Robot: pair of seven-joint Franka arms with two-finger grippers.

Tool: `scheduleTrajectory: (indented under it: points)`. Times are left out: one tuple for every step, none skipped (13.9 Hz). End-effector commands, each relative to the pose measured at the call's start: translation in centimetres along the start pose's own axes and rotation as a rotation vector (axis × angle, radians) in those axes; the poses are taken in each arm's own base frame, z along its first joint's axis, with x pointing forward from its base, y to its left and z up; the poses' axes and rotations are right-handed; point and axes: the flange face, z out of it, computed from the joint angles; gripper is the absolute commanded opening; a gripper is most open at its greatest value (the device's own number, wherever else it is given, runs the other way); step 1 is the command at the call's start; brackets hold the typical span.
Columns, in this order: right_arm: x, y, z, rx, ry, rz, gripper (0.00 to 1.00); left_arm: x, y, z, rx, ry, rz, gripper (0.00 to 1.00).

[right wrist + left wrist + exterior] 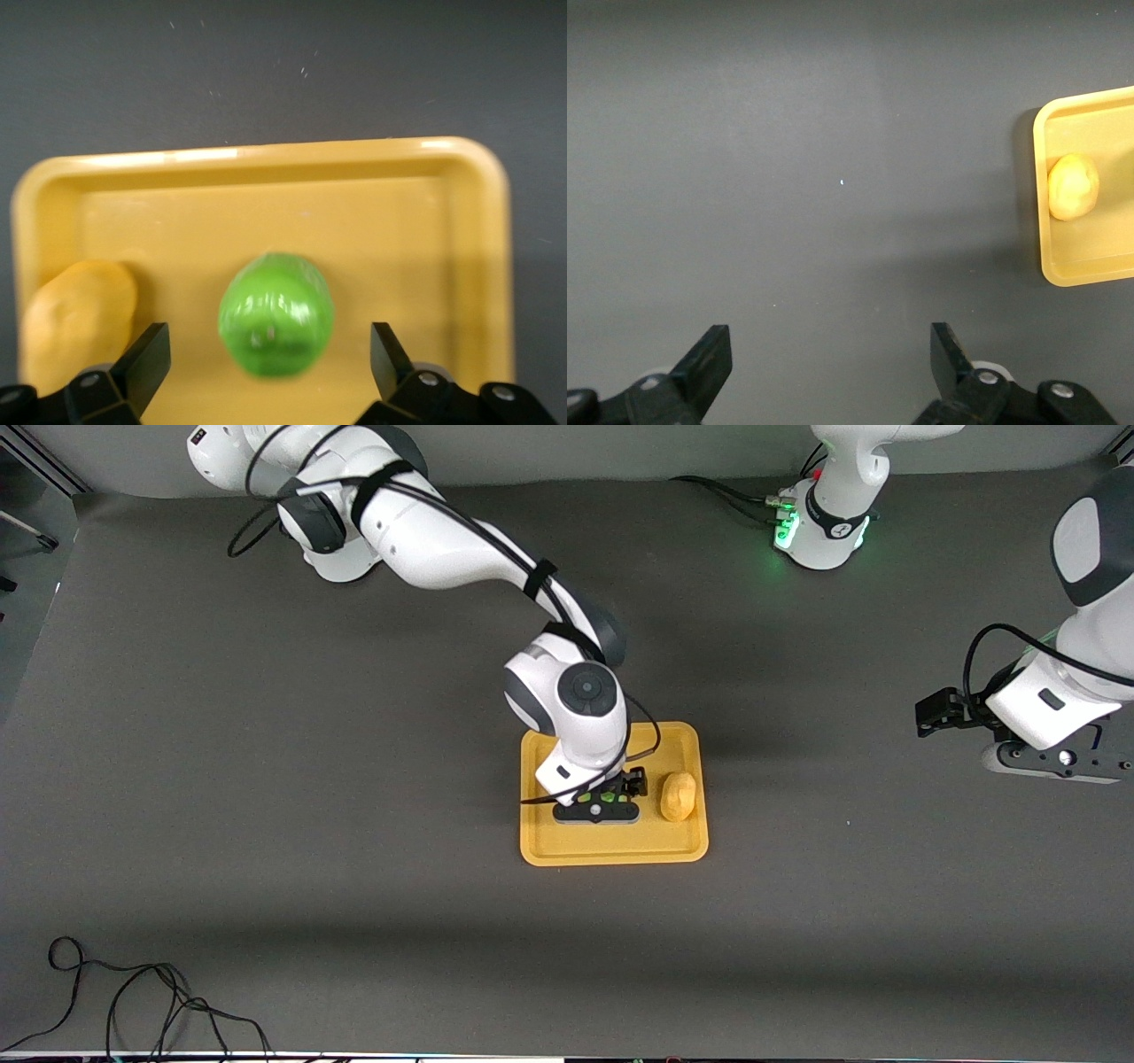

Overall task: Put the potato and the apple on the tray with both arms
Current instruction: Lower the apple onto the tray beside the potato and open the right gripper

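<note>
The yellow-orange tray [611, 850] lies mid-table. The potato [679, 796] rests on it toward the left arm's end, and also shows in the left wrist view [1073, 186] and the right wrist view [80, 314]. My right gripper [598, 808] hangs low over the tray beside the potato and hides most of the apple in the front view. In the right wrist view the green apple [276, 314] sits on the tray [266, 186] between the open jaws of the right gripper [267, 338], touching neither finger. My left gripper [939, 713] is open and empty over bare table [831, 341], away from the tray [1090, 266].
A loose black cable [133, 1001] lies on the dark grey table near the front camera's edge at the right arm's end. The left arm's base [828, 522] with a green light stands at the table's back edge.
</note>
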Motion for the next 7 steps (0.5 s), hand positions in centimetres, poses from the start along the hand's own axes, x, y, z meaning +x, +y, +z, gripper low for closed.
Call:
scheduleTrajectory:
  points:
    - [0.4,1.7,-8.5,-0.027,-0.014,0.028,1.0,-0.2,0.5,-1.0,0.0,0.023,-0.018,1.0]
    - [1.1,3.1,-11.4,-0.034,-0.023,0.044,1.0,-0.1,0.5,-1.2,0.0,0.028,-0.018,1.0]
    - [2.5,5.4,-14.4,-0.035,-0.03,0.074,1.0,-0.1,0.5,-1.3,0.0,0.029,-0.018,1.0]
    - [3.2,7.1,-17.0,-0.037,-0.028,0.067,1.0,-0.1,0.4,-1.3,0.0,0.029,-0.016,1.0]
    - [3.6,9.1,-18.9,-0.054,-0.048,0.042,1.0,0.0,0.4,-1.2,0.0,0.028,-0.012,1.0]
    - [4.3,12.3,-20.8,-0.08,-0.087,0.018,1.0,0.0,0.3,-1.2,0.0,0.028,-0.013,1.0]
    - [4.8,15.3,-22.5,-0.088,-0.104,0.013,1.0,0.0,0.2,-1.3,0.0,0.029,-0.013,1.0]
